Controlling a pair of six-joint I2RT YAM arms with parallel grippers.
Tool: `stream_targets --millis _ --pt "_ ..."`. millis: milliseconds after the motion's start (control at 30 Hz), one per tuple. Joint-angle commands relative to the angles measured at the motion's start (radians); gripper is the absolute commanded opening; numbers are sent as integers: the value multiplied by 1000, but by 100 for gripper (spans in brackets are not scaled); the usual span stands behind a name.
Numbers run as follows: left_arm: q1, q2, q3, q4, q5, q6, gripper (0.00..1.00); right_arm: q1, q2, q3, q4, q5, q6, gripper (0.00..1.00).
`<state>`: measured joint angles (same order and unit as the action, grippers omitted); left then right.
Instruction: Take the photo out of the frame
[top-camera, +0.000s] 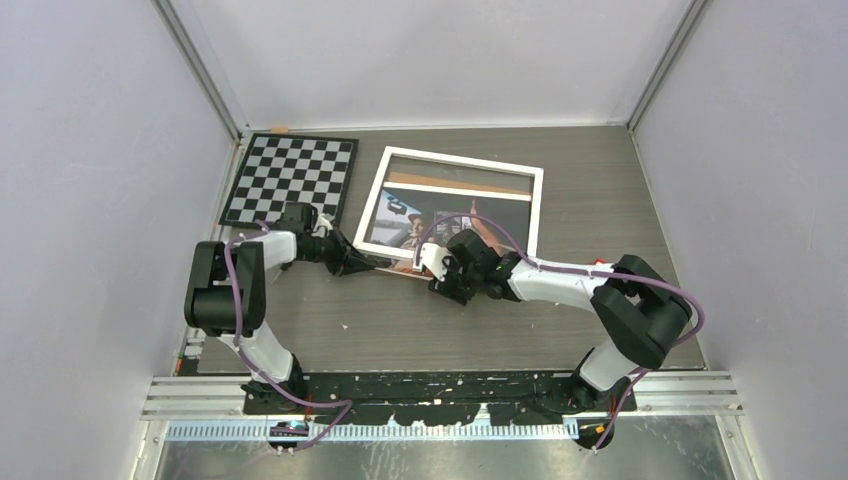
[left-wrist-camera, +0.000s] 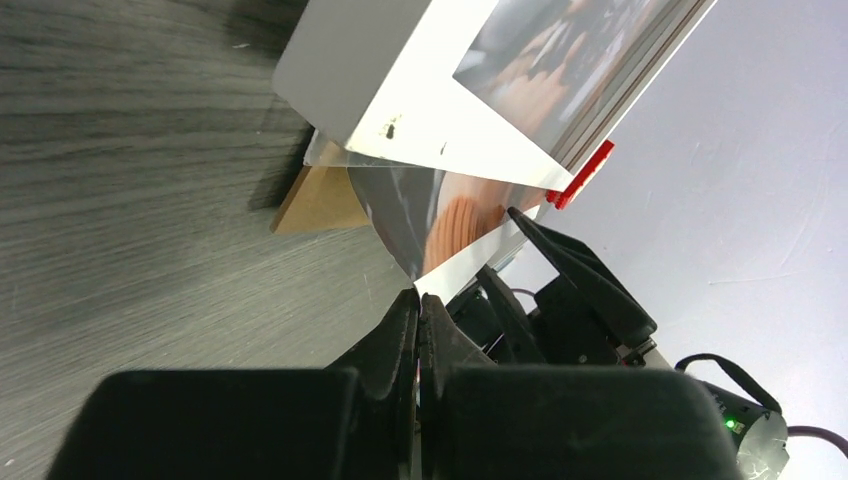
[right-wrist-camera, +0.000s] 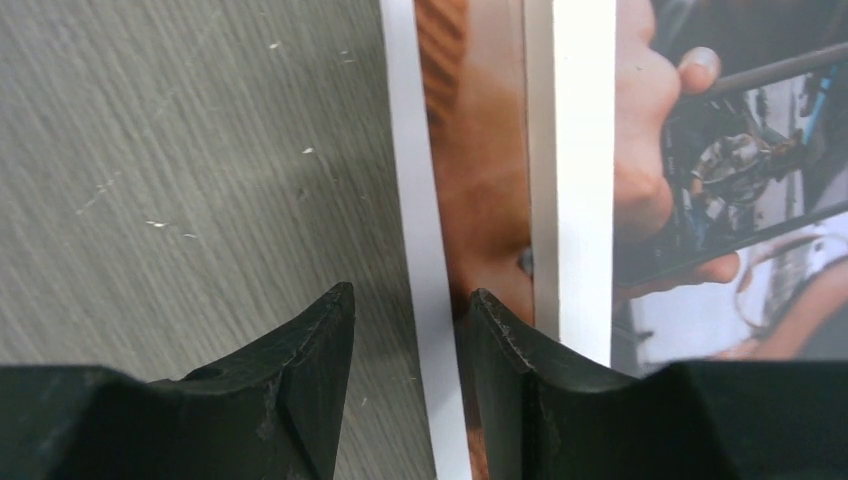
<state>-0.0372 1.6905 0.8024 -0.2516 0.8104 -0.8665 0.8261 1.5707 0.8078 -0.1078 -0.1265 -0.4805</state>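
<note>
We see the left pincer (left-wrist-camera: 418, 308) pressed together on the white-margined corner of the large rectangular colour photo (left-wrist-camera: 445, 215) of people in a car. The print's orange skin tones show just beyond the pincer's tips. Past that pinch sits a corner of the large flat picture frame with a white border (left-wrist-camera: 400, 110). A corner of brown fibreboard backing (left-wrist-camera: 320, 200) pokes out beneath it onto the grey wood-grain table (left-wrist-camera: 120, 150). The photo juts out past the frame's near edge, partly under the border and partly free.

The right pincer (right-wrist-camera: 412, 295) stands spread. One finger is over bare table and the other over the photo's orange part, with the print's white margin running between them. The frame's white bar lies just beyond that second finger. We cannot tell whether the tips touch the print.

From above, both pincers are near each other along the frame's near edge. A flat black-and-white checkerboard (top-camera: 290, 180) lies beyond the left pincer, beside the frame.
</note>
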Motion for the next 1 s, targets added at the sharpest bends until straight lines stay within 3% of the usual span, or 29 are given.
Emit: stream_targets --millis 0,200,267,400,500,533,633,700,833,967 --pt "6 -46 34 -20 83 -17 0 15 7 -8 103 98 -25 50" --pt "7 -50 40 -22 97 -17 0 37 41 4 104 166 -36 42" --pt "8 -52 40 -23 99 -17 0 42 51 14 104 183 -35 33" --pt "9 -57 49 -27 96 -8 0 43 36 43 38 187 -27 2" --pt "8 -61 63 -48 82 18 1 43 0 70 -33 159 -16 1" --pt "8 -62 70 -62 76 34 7 42 -14 78 -56 144 -11 1" --pt "12 -65 92 -112 62 69 38 32 -49 117 -132 62 8 1" --pt "15 -72 104 -141 52 96 55 27 -66 146 -180 26 30 1" --pt "27 -111 114 -181 19 139 76 5 -88 206 -297 -60 63 0" --pt "48 -136 132 -241 -18 188 85 -21 -96 283 -423 -148 72 1"
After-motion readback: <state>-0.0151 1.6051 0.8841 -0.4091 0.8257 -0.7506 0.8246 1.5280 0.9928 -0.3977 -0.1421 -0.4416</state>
